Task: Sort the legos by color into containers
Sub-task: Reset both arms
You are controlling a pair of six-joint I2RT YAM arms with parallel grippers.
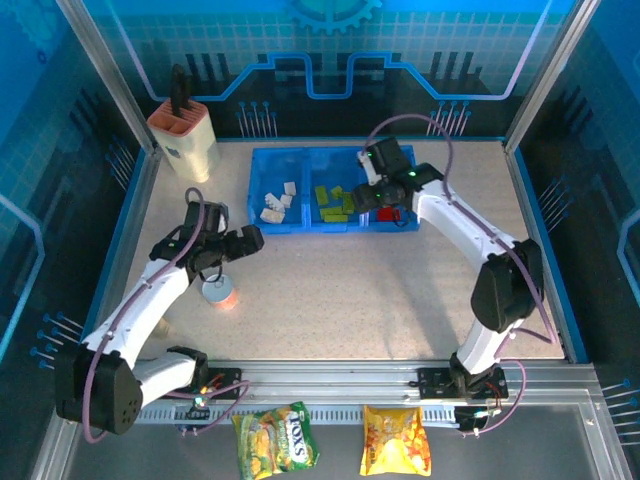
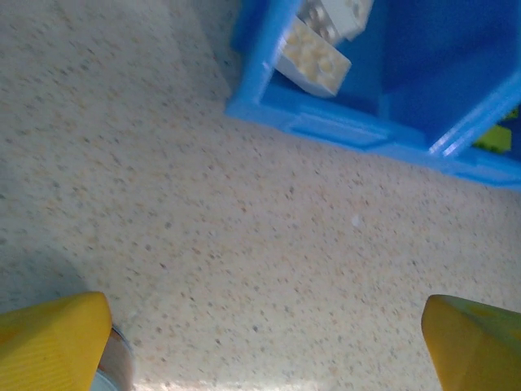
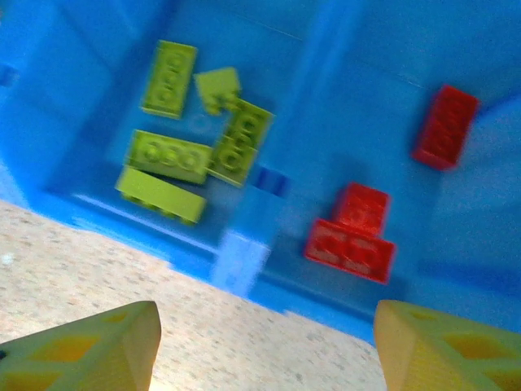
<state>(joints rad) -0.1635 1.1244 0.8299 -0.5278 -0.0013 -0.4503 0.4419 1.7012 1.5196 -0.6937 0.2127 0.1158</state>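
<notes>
The left gripper (image 2: 264, 342), jaws spread wide and empty, hangs over the table (image 2: 203, 228) near the blue three-compartment tray (image 2: 334, 130). White bricks (image 2: 313, 57) lie in its left compartment, lime green bricks (image 3: 167, 155) in the middle, red bricks (image 3: 350, 240) in the right. The right gripper (image 3: 264, 350) hovers over the tray's right half, jaws apart, holding nothing.

The translucent blue tray (image 1: 305, 228) lies flat, its three compartments side by side. White bricks (image 1: 277, 203) lie jumbled in the left one, lime green bricks (image 1: 333, 200) in the middle, and red bricks (image 3: 350, 243) in the right.
</notes>
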